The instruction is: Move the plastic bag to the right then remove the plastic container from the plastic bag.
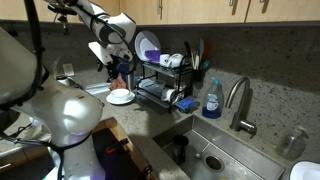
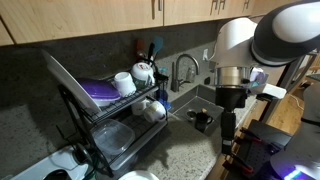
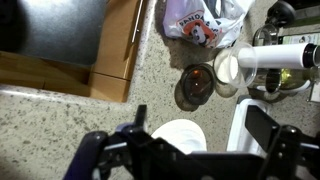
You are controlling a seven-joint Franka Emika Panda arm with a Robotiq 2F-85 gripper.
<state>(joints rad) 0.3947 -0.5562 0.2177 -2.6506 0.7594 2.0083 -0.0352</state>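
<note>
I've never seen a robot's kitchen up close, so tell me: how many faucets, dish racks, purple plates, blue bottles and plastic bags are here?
faucet: 1
dish rack: 1
purple plate: 1
blue bottle: 1
plastic bag: 1
Total: 5

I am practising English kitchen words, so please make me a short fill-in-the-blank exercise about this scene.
1. In the wrist view the hand is ___, apart from the plastic bag.
2. The soap bottle beside the faucet is ___.
3. The purple plate stands in the dish ___.
Missing words: open; blue; rack.
</note>
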